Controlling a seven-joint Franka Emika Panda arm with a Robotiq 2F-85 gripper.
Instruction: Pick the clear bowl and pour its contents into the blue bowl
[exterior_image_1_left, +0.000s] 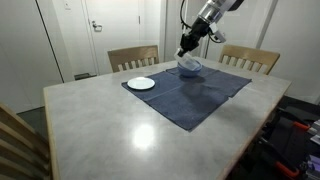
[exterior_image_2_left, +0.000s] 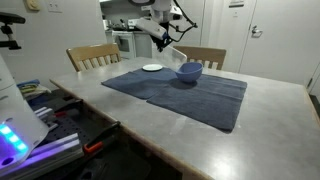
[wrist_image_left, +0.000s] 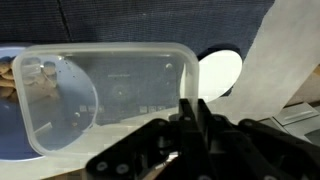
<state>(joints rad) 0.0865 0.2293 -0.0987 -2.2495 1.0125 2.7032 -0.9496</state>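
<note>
One squarish, rounded-cornered clear bowl (wrist_image_left: 120, 90), apparently in claw (wrist_image_left: 192, 110).

Distant exterior views share the table (exterior_image_1_left: 100, 120) (exterior_image_2_left: 270, 105); wrist view close above.

A dark blue cloth mat (exterior_image_1_left: 195, 95) lies on the grey table (exterior_image_1_left: 100, 135).

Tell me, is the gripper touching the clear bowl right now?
Touching. The wrist view shows the gripper closed on the near wall of the clear bowl, with no gap.
</note>
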